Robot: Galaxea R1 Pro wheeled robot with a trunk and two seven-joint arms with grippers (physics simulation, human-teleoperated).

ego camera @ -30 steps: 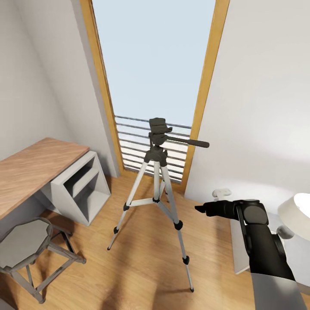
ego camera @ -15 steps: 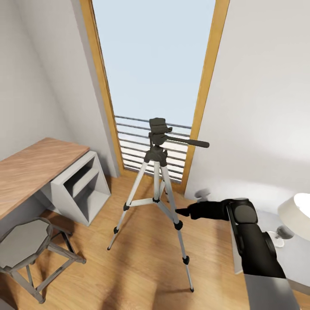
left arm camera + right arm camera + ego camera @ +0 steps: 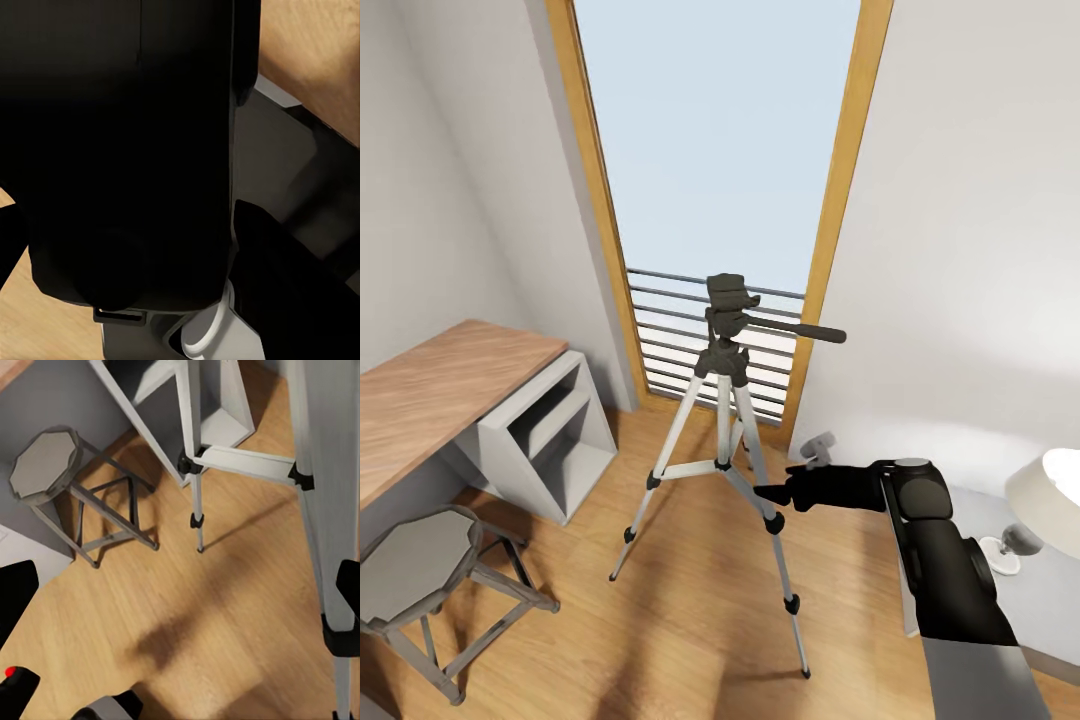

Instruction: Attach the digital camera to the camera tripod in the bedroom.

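While the camera tripod is standing on the light wood floor in front of the tall wood-framed window, the right arm is reaching forward from the head view's lower right, with its black forearm stretched toward the tripod. The right gripper is sitting close beside the tripod's nearest leg, at about the height of the black joint on that leg; whether its fingers are apart or together cannot be made out from the head view. In the right wrist view, two dark finger edges are showing at opposite borders of the picture with open floor between them, so that gripper appears to be spread and holding nothing. That view is also showing the tripod's silver-white legs crossing in front of the white desk frame, and the grey octagonal stool standing on the floor beside the desk. A small red dot on a black body is peeking in at one corner. The left wrist view is taken up by a dark, chunky black shape, the digital camera, lying between the left gripper's fingers, which seem to be clamped on it. A wood-topped desk is standing at the left, and a lamp is resting on a grey bedside table at the right.
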